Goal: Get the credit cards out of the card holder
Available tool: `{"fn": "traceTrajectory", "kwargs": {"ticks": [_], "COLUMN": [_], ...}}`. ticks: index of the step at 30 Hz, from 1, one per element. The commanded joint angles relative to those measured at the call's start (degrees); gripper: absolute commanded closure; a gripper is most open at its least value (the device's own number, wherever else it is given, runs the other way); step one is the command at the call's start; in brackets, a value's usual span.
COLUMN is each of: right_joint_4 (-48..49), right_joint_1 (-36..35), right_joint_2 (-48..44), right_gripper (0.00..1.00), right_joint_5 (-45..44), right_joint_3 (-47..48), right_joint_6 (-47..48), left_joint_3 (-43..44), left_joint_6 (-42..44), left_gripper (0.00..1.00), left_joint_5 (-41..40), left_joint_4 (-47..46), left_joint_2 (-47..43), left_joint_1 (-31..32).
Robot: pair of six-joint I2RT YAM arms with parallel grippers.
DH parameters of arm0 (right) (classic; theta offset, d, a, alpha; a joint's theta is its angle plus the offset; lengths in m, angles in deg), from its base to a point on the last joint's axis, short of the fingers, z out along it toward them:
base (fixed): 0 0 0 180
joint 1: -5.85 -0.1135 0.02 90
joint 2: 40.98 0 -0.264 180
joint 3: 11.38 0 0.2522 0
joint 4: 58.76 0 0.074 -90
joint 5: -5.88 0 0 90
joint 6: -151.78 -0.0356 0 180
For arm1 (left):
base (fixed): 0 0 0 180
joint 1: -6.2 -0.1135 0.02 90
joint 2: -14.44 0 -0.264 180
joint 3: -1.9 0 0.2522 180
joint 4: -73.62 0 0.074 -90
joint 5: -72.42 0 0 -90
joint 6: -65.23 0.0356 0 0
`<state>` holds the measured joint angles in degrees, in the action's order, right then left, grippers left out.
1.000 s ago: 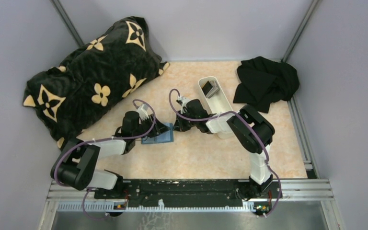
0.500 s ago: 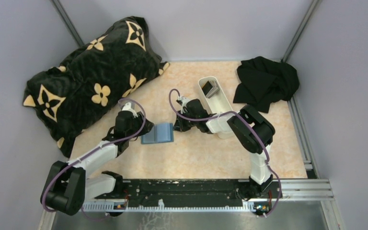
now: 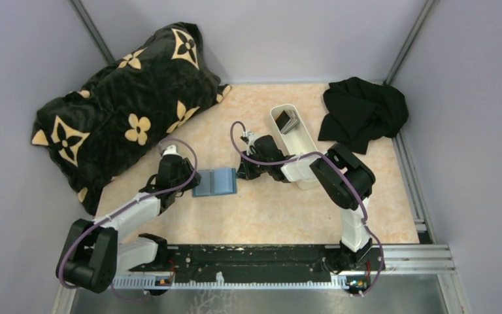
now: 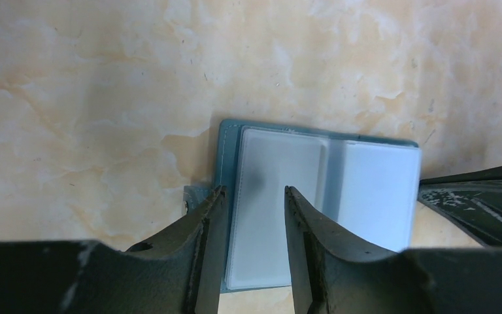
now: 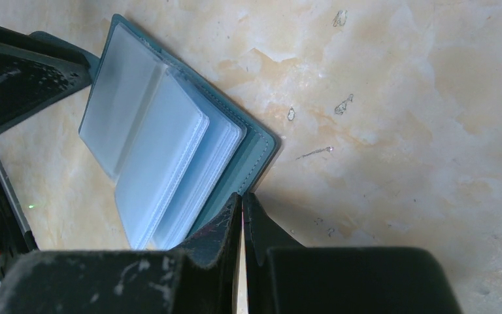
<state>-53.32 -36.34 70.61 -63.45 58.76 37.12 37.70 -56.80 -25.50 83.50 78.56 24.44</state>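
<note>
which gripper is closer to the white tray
Right. The right gripper sits left of the white tray, beside the card holder; the left gripper is across the holder, farther.

1. The small teal-blue folding card holder [image 4: 366, 190] has a matt cover like leather, with tiny stitches along the edge.
2. Its pale pages look like thin cloudy plastic, smooth and a little shiny.
3. The tan stone-patterned table [image 5: 399, 98] is smooth, with small scratches.
4. The left gripper [image 4: 255, 193] and right gripper [image 5: 242, 196] are hard black plastic, matt, with whitish scuffs.
5. The big black pillow [image 3: 124, 104] with cream flowers looks like fuzzy, velvety cloth.
6. The long white oblong tray [image 3: 301, 139] is smooth plastic.
7. The crumpled black cloth [image 3: 363, 111] looks soft and matt.
</note>
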Motion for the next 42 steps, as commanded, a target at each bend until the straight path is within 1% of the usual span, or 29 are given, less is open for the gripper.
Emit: {"fn": "traceTrajectory", "kwargs": {"ticks": [1, 6, 16, 25, 33, 40, 42], "right_joint_4": [-0.31, -0.41, -0.57, -0.72, -1.42, -3.88, -5.33], "right_joint_1": [-0.30, -0.30, -0.30, -0.26, 0.06, 0.60, 0.54], "right_joint_2": [0.38, 0.80, 1.36, 1.44, 0.09, -5.69, -7.67], "right_gripper": [0.95, 0.95, 0.95, 0.95, 0.95, 0.95, 0.90], "right_joint_5": [-0.01, 0.04, 0.25, 0.34, -0.36, -1.02, -1.10], "right_joint_3": [1.82, 2.06, 2.48, 2.50, 2.27, 1.85, 2.06], "right_joint_6": [0.42, 0.32, 0.36, 0.38, 0.45, 2.36, 3.12], "left_joint_3": [0.08, -0.13, -0.98, 0.43, 2.40, 2.72, 2.78], "left_joint_6": [0.86, -0.22, -4.49, -7.55, -8.09, -8.27, -8.47], "left_gripper": [0.56, 0.57, 0.57, 0.58, 0.58, 0.58, 0.57], "left_joint_5": [2.92, 9.92, 23.02, 31.83, 33.62, 33.67, 34.00], "left_joint_4": [-0.10, -4.69, -13.53, -19.70, -21.53, -24.19, -25.24], "left_joint_2": [3.54, 6.38, 7.98, 9.70, 12.71, 18.09, 19.59], "left_joint_1": [-0.22, -0.24, -0.22, -0.08, 1.12, 2.22, 2.30]}}
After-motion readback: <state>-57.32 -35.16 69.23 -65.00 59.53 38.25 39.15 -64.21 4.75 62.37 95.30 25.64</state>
